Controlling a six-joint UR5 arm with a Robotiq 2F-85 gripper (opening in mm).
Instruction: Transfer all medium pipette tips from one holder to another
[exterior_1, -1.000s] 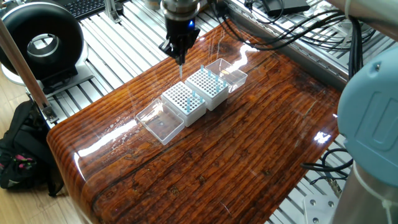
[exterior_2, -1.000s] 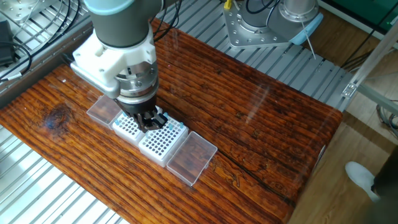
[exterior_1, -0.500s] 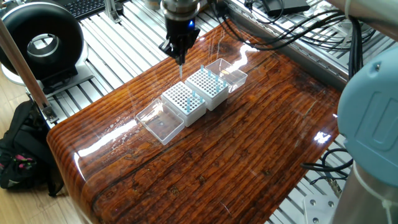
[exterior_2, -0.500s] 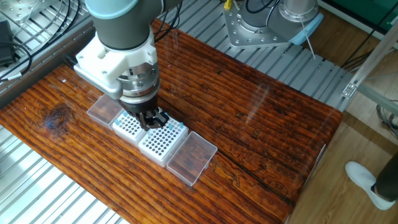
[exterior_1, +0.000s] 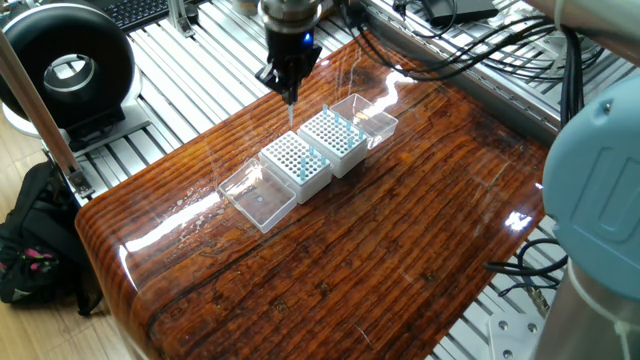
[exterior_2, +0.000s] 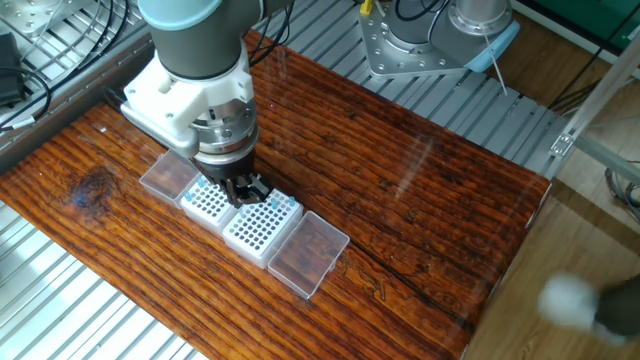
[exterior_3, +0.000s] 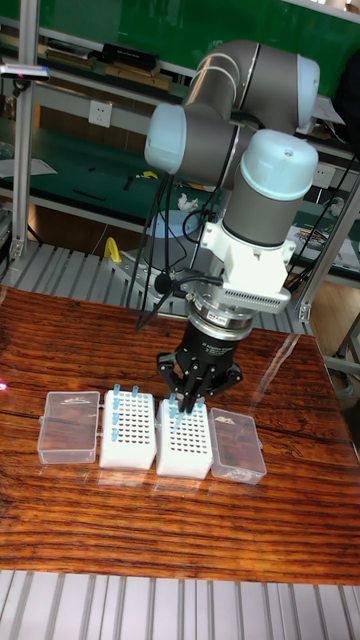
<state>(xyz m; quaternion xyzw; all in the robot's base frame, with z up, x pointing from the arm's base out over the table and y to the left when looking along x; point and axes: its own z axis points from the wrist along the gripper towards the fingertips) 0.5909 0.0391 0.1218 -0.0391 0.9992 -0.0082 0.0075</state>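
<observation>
Closed on one of the medium pipette tips, the end effector should descend plumb into the holder below.

A UR5 arm's gripper hangs low over two white tip holders set side by side on a dark-grained wooden worktop. Its jaws sit close together above the seam between the holders; they pinch a medium pipette tip. Light-blue medium pipette tips stand along the far edge of the holder to the right of the gripper. A clear lid lies flat against that holder's outer end, another clear lid against the other holder's outer end.
</observation>
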